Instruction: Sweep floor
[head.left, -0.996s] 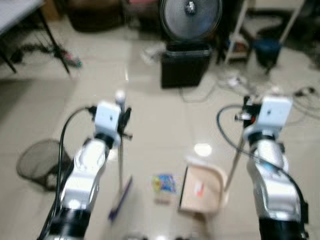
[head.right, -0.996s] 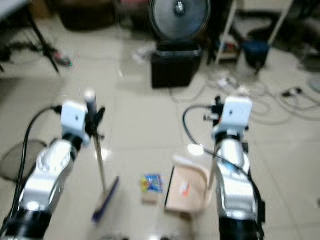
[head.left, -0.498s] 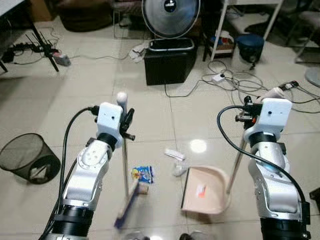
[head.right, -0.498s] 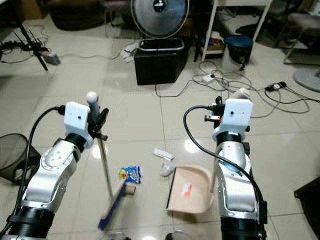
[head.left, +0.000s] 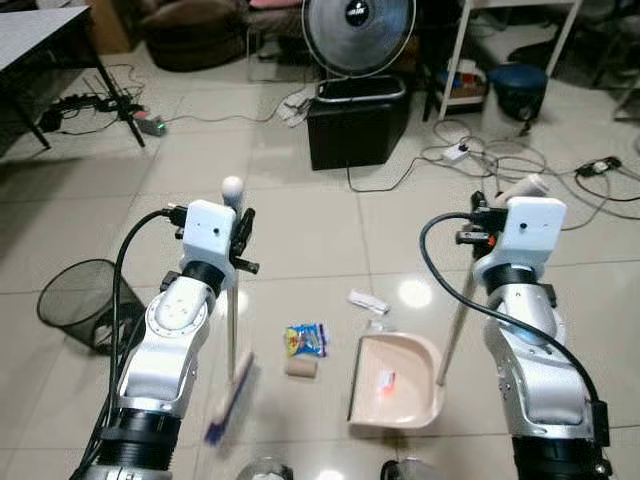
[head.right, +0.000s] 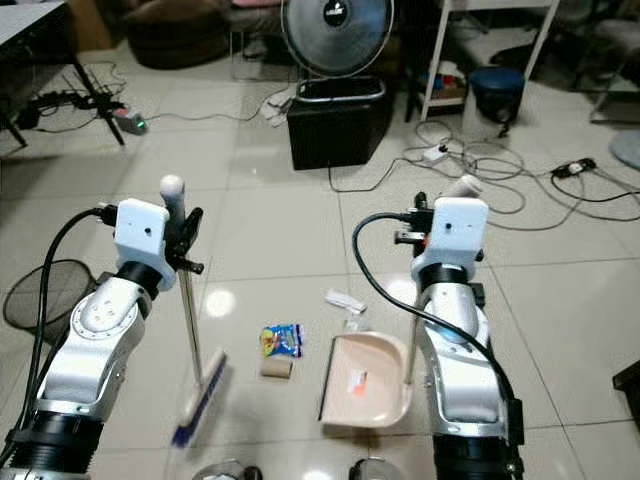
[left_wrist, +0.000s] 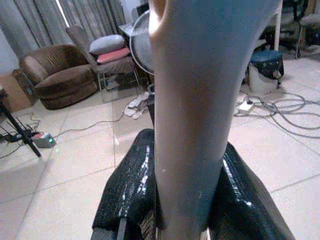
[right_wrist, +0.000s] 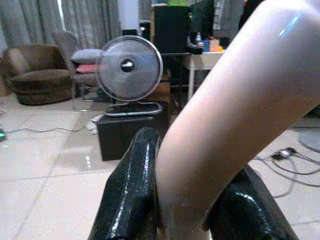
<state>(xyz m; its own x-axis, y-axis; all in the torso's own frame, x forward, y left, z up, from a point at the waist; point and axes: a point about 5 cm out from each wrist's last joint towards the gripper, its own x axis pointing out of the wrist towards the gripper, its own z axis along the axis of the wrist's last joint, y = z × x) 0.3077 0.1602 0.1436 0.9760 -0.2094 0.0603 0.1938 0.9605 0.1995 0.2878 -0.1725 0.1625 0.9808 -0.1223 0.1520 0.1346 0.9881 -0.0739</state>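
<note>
My left gripper (head.left: 238, 238) is shut on the pale handle of a broom (head.left: 232, 330), whose blue-bristled head (head.left: 228, 400) rests on the tiled floor to the left of the litter. My right gripper (head.left: 482, 222) is shut on the handle of a beige dustpan (head.left: 396, 382) standing on the floor with a small label on it. Between broom and dustpan lie a blue and yellow wrapper (head.left: 306, 339), a small brown roll (head.left: 300, 368) and a white wrapper (head.left: 368, 301). In the left wrist view the black fingers (left_wrist: 131, 190) clamp the broom handle (left_wrist: 195, 120); in the right wrist view the fingers (right_wrist: 134, 190) clamp the dustpan handle (right_wrist: 220, 130).
A black mesh bin (head.left: 78, 303) stands upright on the floor at the left. Ahead stand a black box (head.left: 360, 122) with a fan (head.left: 358, 30) on top of it, a tangle of cables (head.left: 500, 160) at the right, and a table (head.left: 40, 40) at the far left.
The camera view has shifted. The broom head has swung left, away from the brown roll. The dustpan stays beside the litter.
</note>
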